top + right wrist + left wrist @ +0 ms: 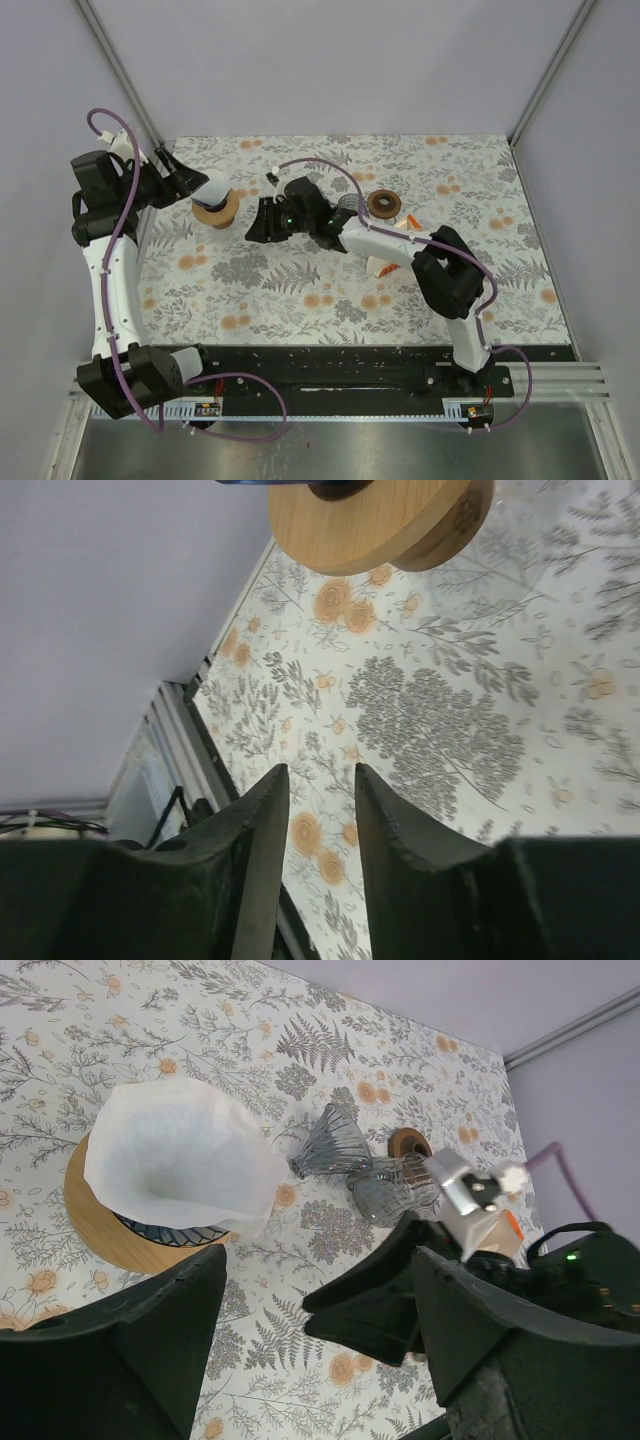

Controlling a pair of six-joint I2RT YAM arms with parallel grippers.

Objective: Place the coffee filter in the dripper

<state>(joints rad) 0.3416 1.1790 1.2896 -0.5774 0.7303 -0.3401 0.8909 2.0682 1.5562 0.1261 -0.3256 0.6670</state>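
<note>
White coffee filter (180,1155) sits in the dripper (165,1232), hiding most of it. Left hand (318,1265) is spread wide and empty beside it. Right hand (320,775) is slightly parted, holding nothing, over the counter (450,730).

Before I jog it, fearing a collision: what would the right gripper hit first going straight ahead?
Likely the dripper's wooden base, straight ahead of the right gripper; only bare table lies between.

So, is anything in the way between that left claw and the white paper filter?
Nothing visible. The filter sits in the dripper, and the open left gripper hangs close by with a clear line to it. The glass piece and the right gripper lie off to one side, not between them.
</note>
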